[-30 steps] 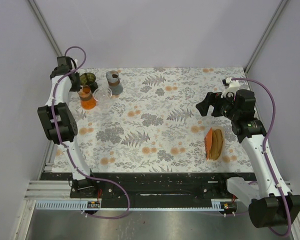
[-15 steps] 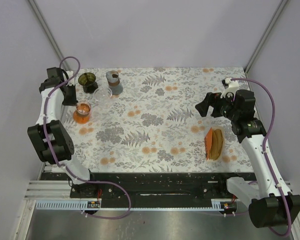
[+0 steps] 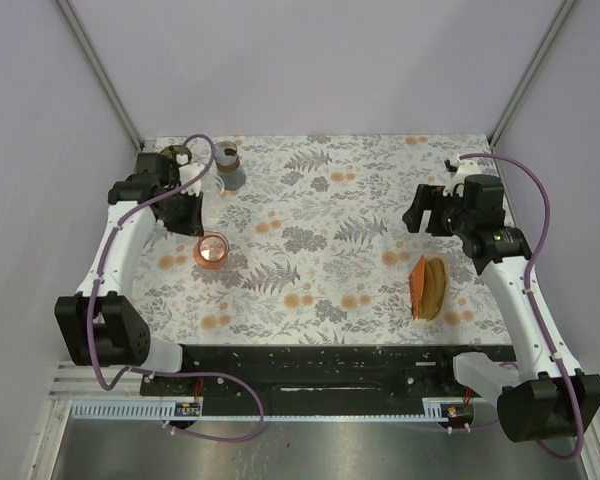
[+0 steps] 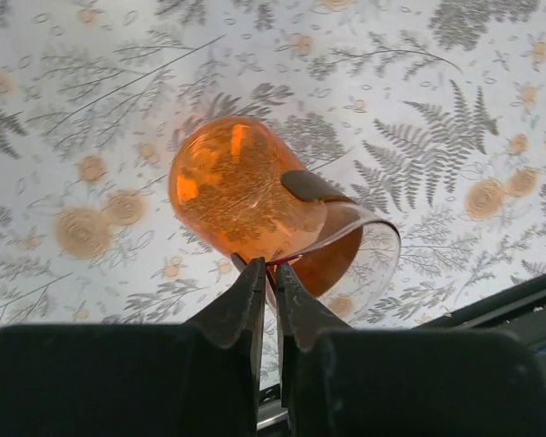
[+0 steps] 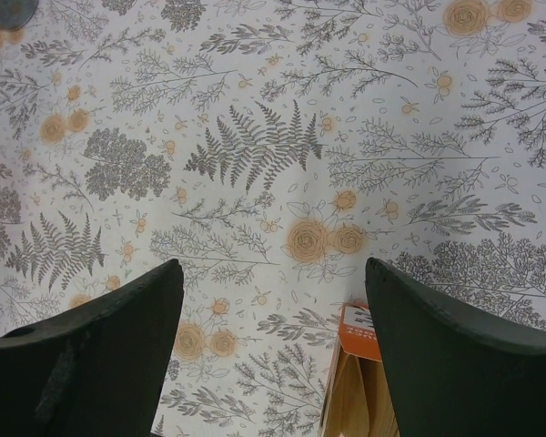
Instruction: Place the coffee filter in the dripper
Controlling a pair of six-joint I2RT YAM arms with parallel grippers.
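Though unclear overhead — left jaws pinch dripper rim.

- The table has a white cover printed with grey ferns and leaf sprays and scattered orange blossoms.
- The dripper is translucent orange, with a clear, colourless rim and a dark grey patch on its side.
- The filters are tan-brown, in an orange pack with a white label.
- The left gripper and right gripper are matt black.
- The left arm and right arm are white with black joints.
- The cables are purple.
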